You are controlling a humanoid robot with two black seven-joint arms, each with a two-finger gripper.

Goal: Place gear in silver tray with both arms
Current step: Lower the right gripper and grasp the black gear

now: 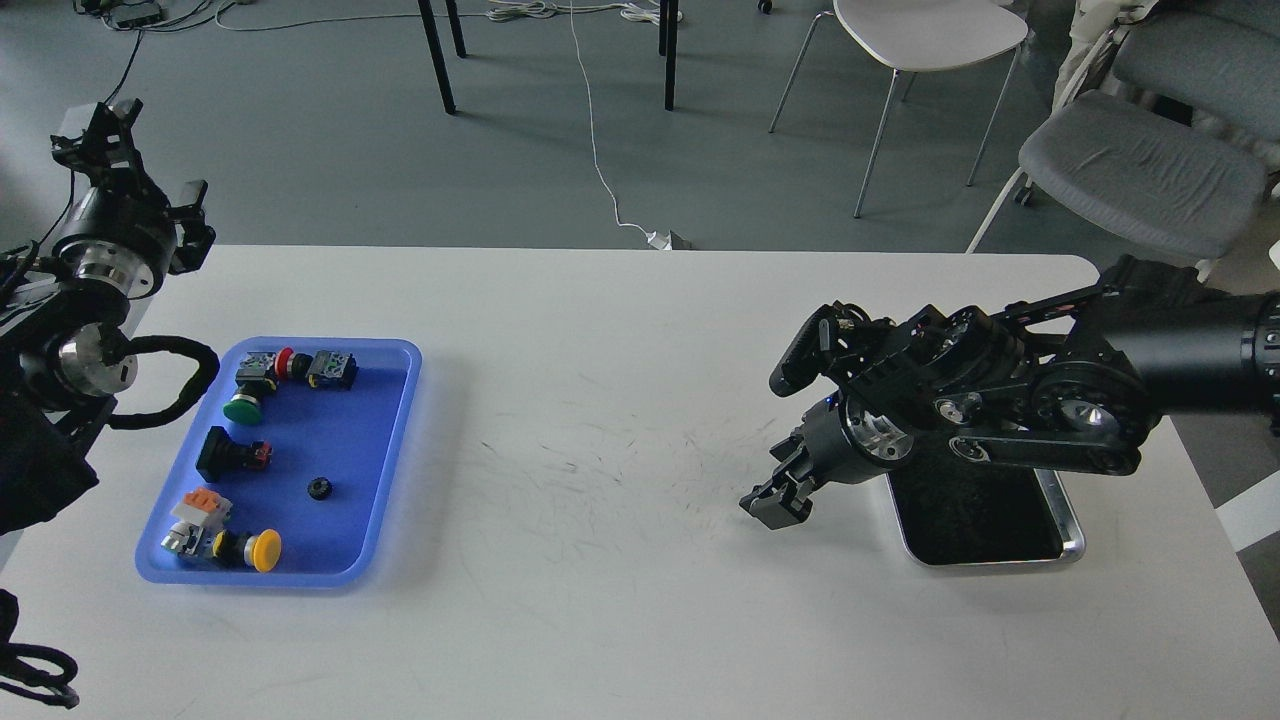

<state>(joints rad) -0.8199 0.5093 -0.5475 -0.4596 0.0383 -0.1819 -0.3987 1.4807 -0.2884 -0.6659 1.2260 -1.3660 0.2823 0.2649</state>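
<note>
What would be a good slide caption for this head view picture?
Right gripper lowered to the white table beside the silver tray; left gripper raised beyond the blue tray.

No legible txt, seemingly.

Two trays (pixel 405 455) (pixel 1070 520), two arms (pixel 95 300) (pixel 1100 400)
</note>
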